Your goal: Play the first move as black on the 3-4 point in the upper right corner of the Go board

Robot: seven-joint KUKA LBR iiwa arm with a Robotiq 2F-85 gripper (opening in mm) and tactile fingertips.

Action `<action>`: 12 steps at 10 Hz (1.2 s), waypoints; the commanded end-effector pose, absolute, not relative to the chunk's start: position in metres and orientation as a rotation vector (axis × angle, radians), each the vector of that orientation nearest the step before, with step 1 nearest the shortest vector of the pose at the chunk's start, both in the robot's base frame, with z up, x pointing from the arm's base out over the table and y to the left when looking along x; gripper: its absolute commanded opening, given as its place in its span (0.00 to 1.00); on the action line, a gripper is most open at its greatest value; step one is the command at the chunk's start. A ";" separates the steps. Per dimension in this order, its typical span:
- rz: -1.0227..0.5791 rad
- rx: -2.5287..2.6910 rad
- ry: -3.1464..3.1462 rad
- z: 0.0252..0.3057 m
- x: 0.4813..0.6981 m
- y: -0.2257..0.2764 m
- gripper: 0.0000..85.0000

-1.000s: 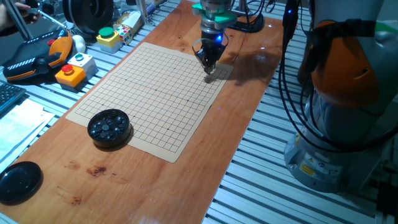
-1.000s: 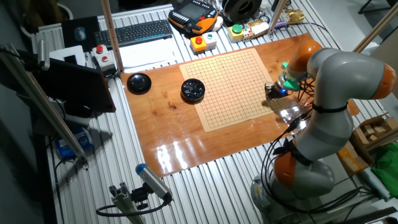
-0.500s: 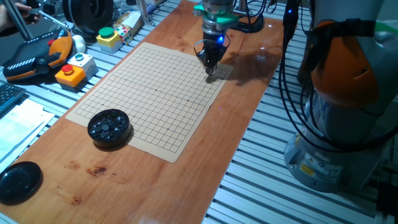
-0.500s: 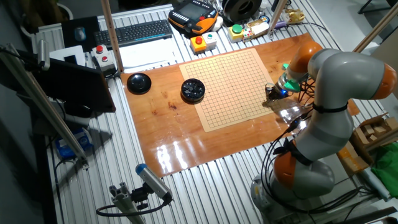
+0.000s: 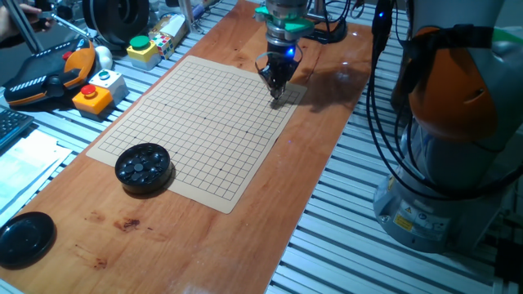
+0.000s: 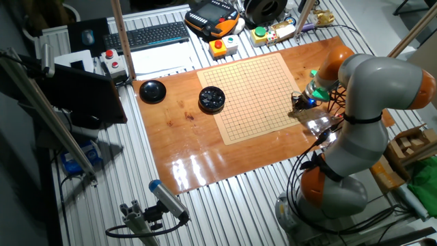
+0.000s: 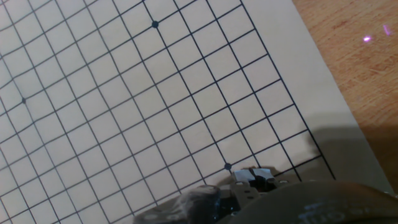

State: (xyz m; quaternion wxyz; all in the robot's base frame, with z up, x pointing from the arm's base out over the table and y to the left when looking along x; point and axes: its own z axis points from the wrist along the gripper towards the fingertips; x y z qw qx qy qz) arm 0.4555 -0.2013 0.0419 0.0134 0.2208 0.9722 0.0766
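- my gripper (image 5: 274, 95) is low over the board (image 5: 196, 122), near its 2 o'clock corner.
- i cannot tell if my jaws hold the stone; i see no stone.
- go straight down onto the crossing, let go softly.

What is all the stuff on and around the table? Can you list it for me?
Go board: one, tan with dark grid lines, middle of the wooden tabletop.
Bowl of stones: one, black, at the board's near-left corner.
Lid: one, black, flat, near-left on the wood.
Button boxes: at least three, one orange-yellow, one yellow with a green button, beyond the board.
Keyboard: one, black, off the wood.
Arm: one, grey and orange, beside the table.
Gripper: one, dark, low over the board's far-right corner.
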 end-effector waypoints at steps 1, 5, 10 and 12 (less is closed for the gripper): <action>0.240 0.688 3.029 0.042 0.455 -0.201 0.01; 0.246 0.682 3.033 0.041 0.455 -0.202 0.01; 0.249 0.671 3.040 0.039 0.454 -0.205 0.01; 0.261 0.679 3.049 0.040 0.453 -0.204 0.01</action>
